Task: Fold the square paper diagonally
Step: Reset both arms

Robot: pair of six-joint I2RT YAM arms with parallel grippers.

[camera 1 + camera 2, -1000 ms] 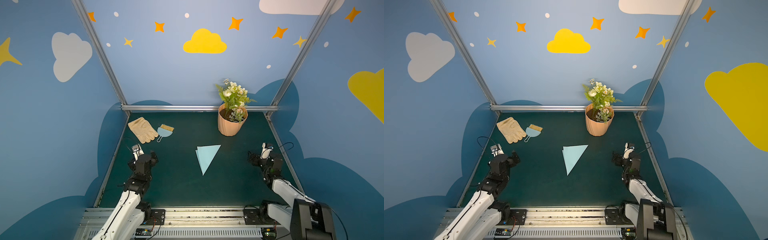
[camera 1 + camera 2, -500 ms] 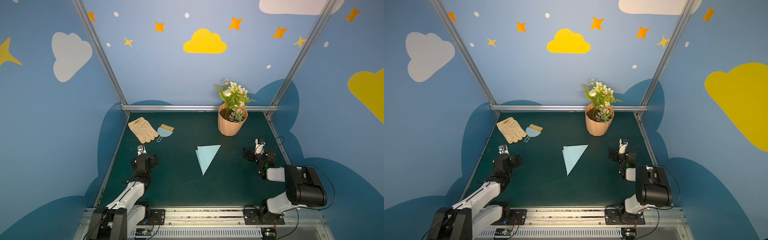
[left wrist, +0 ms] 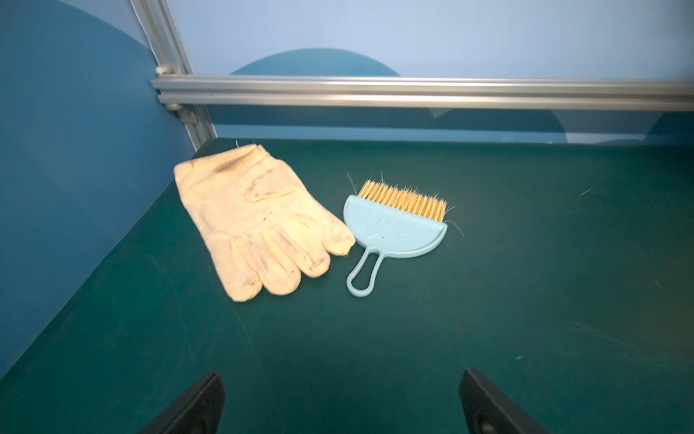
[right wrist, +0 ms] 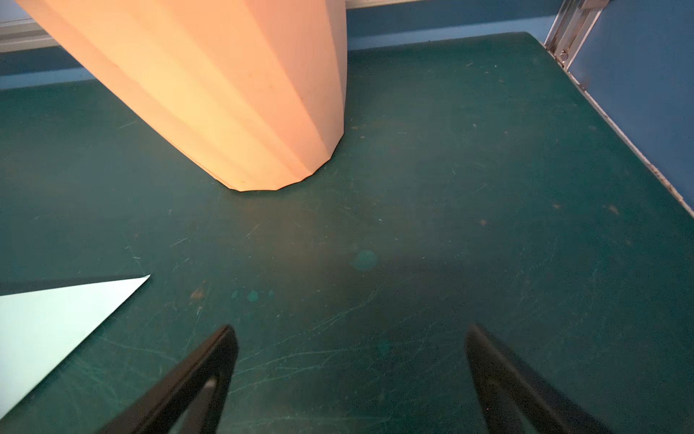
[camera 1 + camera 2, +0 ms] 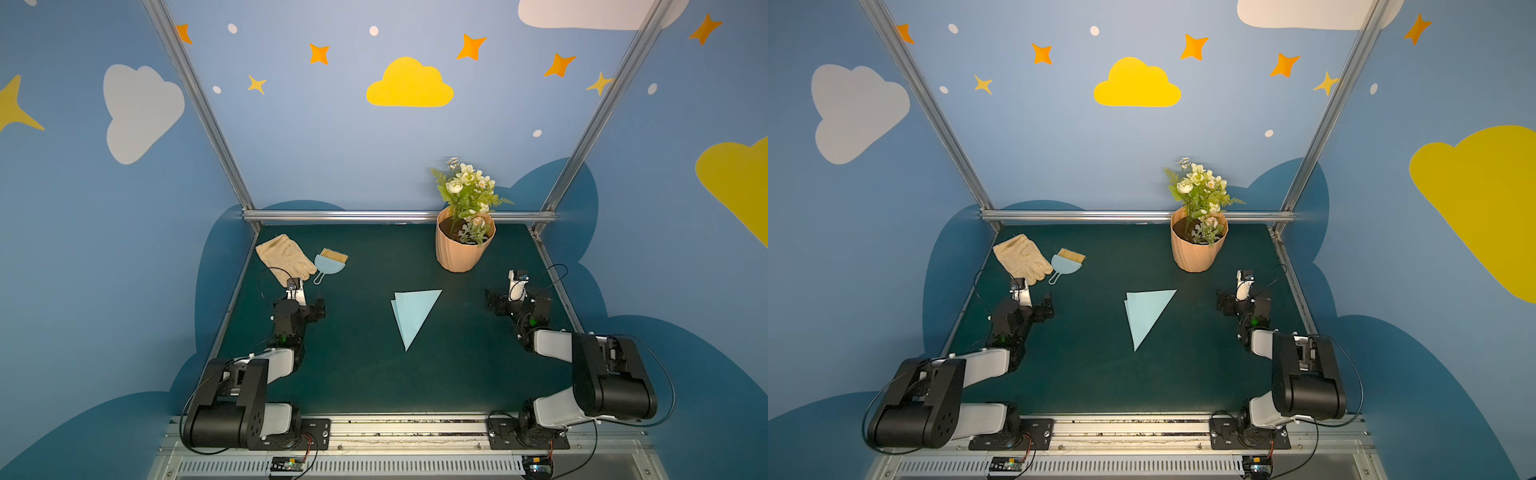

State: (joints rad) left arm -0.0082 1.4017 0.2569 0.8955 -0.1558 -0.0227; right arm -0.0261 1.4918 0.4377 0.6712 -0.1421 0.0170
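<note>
So nearest the camera both arms sit folded low over the dark green tabletop (image 5: 365,382), one on each side, and neither is touching anything. The left gripper (image 3: 341,375) is on the left side with its jaws spread wide apart and only bare mat between them in the left wrist view. Same deal on the right: the right gripper (image 4: 351,327) has its jaws wide apart and holds nothing. The square paper (image 5: 413,313) lies flat about mid-tabletop between the two grippers, well clear of both. It's light blue and already a triangle in outline, with its long sharp tip pointing at the near edge and its wide edge on the far side. In both top views a thin strip of a second layer peeks out along its left side, so the layers don't line up perfectly. In the right wrist view one corner of the paper shows, near the pot's base but not touching it. Further back on the left there's a tan glove (image 5: 282,257) lying flat, and just beside it on the right a small light blue hand brush (image 5: 330,264) with tan bristles. At the back, right of centre, stands a peach flower pot (image 5: 463,253), upright, with white flowers (image 5: 465,191), in front of the metal rail (image 5: 353,215).
</note>
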